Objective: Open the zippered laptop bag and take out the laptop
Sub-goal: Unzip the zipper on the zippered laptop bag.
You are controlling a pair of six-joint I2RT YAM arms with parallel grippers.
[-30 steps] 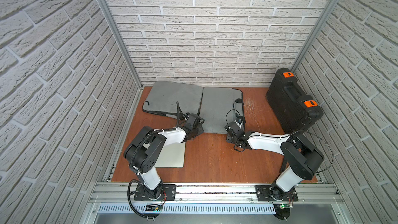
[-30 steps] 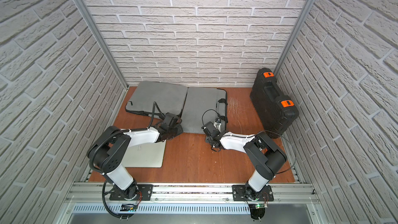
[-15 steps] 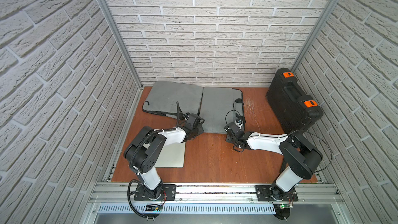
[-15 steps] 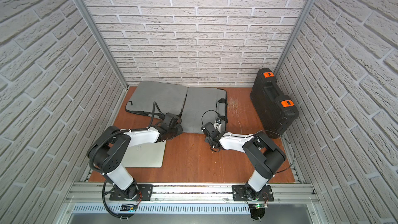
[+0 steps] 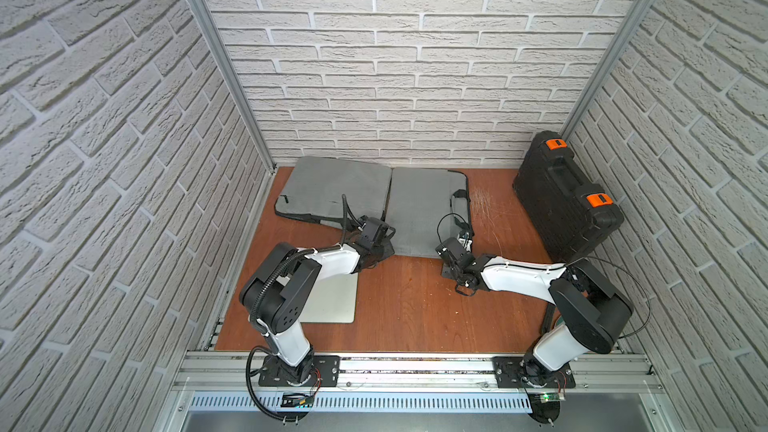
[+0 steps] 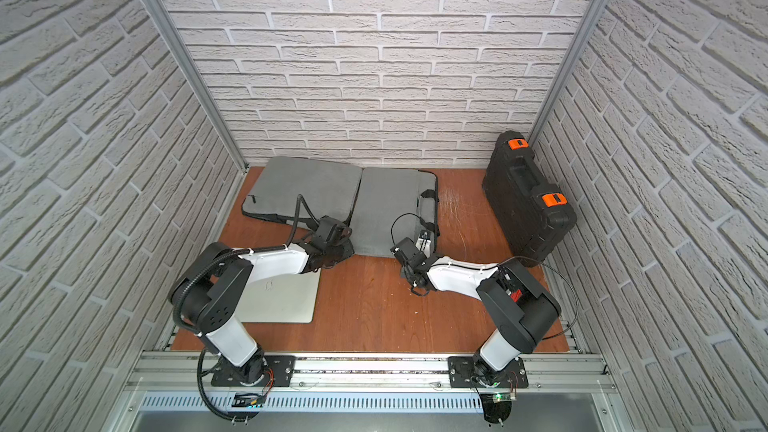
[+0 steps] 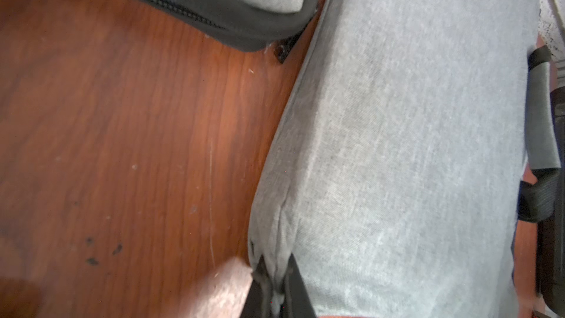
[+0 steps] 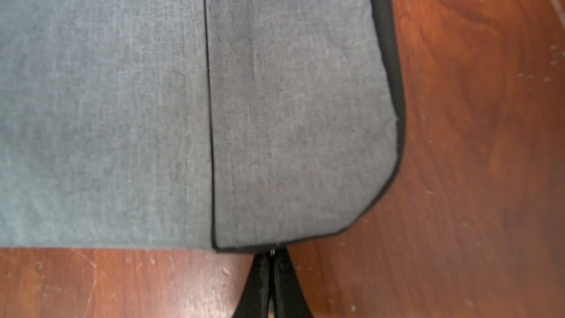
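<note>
left gripper (image 5: 380, 248) and right gripper (image 5: 466, 239): both pinched shut, both low at the near edge of the laptop bag (image 5: 419, 209), same in both top views. bag flat and grey at the back of the table (image 5: 415, 305). second grey panel (image 5: 332, 189) just beside it, joined or separate not clear. laptop (image 5: 332, 303) bare on the table in front, well apart from the bag, partly under the left arm (image 5: 332, 259). by the look of it, already out. bag handle (image 5: 461, 201) just beyond the right gripper: possible snag on any move forward. black case (image 5: 565, 201) by the side wall, no concern.

left wrist view: left gripper (image 7: 276, 267) closed on a thin fold at the bag's near corner. very little cloth in the bite. likely to slip free on a pull, or to drag the whole bag rather than lift one layer.

right wrist view: right gripper (image 8: 272, 258) closed right at the black piping (image 8: 397, 102) of the near edge. small glint between the tips, zipper pull or not, cannot tell. if piping only, weak hold. with both arms pulling toward the base, risk of sliding the bag into the laptop.
</note>
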